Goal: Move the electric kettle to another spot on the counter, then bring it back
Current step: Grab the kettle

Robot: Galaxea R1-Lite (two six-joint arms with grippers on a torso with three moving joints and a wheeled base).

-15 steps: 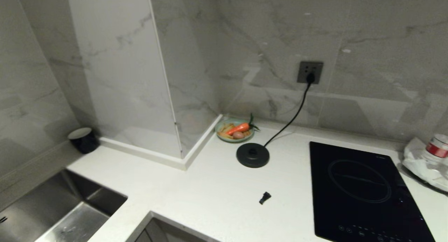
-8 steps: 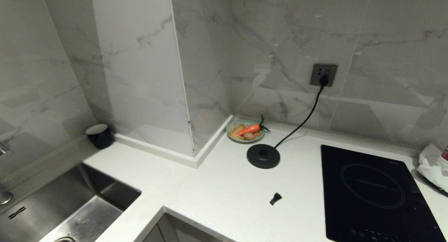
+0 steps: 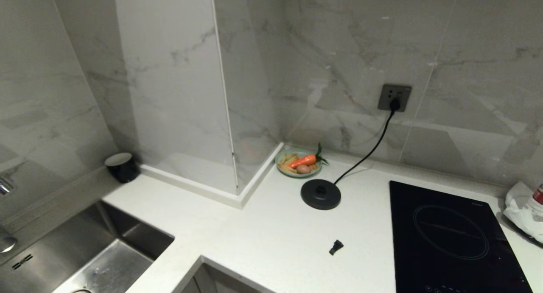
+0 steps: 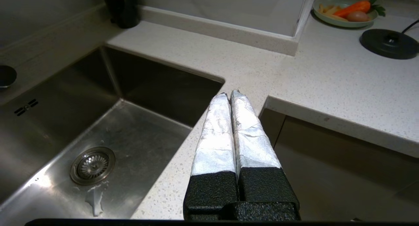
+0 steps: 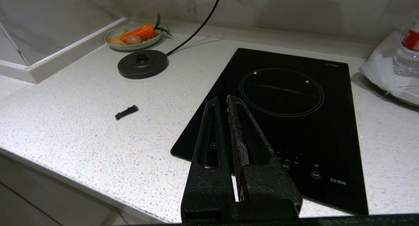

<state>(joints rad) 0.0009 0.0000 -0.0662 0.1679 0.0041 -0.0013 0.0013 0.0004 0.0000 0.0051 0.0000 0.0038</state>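
The electric kettle is out of view in every view. The white speckled counter (image 3: 271, 225) carries the kettle's flat black base disc (image 3: 320, 194), whose cord runs to a wall socket (image 3: 394, 98). My left gripper (image 4: 229, 93) hangs shut and empty, its foil-wrapped fingers together, over the counter's front corner beside the sink (image 4: 81, 121). My right gripper (image 5: 222, 98) is shut and empty above the near edge of the black induction hob (image 5: 288, 121). Neither arm shows in the head view.
A small black piece (image 3: 336, 247) lies loose on the counter in front of the base disc. A green plate (image 3: 283, 160) of carrot and egg sits in the corner behind it. A black cup (image 3: 121, 167) stands by the sink, and a white bag (image 3: 524, 210) lies at the far right.
The whole head view has shifted, with the scene sliding right and down and more of the sink showing. Nothing on the counter has moved.
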